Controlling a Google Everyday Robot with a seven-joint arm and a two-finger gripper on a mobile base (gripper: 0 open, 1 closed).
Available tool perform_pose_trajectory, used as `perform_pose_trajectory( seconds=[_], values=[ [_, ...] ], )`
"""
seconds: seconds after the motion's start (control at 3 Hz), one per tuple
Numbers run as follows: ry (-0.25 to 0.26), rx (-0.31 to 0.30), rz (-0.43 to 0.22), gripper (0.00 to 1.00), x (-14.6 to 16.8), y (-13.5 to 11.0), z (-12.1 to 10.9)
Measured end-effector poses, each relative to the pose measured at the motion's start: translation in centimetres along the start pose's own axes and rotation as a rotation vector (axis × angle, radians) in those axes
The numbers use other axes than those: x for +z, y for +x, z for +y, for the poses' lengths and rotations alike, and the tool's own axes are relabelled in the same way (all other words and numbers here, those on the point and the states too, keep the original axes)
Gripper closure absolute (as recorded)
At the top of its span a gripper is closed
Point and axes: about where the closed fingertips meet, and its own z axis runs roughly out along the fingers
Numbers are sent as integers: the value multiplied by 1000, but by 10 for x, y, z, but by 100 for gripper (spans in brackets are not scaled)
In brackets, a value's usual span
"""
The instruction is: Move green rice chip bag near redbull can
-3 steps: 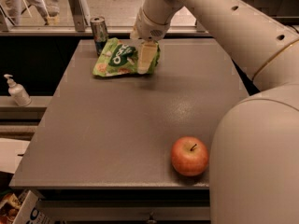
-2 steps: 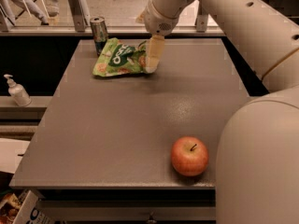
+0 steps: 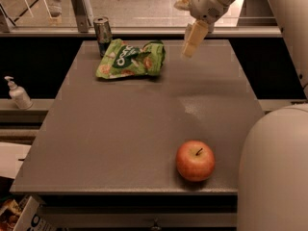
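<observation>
The green rice chip bag (image 3: 130, 58) lies crinkled on the far left part of the grey table (image 3: 144, 119), its left end close beside the redbull can (image 3: 102, 33), which stands upright at the table's back edge. My gripper (image 3: 190, 46) hangs above the far right part of the table, to the right of the bag and apart from it. It holds nothing.
A red apple (image 3: 195, 160) sits near the table's front right. A white pump bottle (image 3: 17, 93) stands on a ledge left of the table. A railing runs behind the table. My arm's body fills the lower right corner.
My gripper has let go of the bag's right end and moved up and to the right, away from it. The bag stays by the can.
</observation>
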Motion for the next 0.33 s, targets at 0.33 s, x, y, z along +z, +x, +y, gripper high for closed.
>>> perform_pose_trajectory(
  seconds=[0.33],
  values=[
    [16,-4,-15,0,-4,-4,-5]
  ],
)
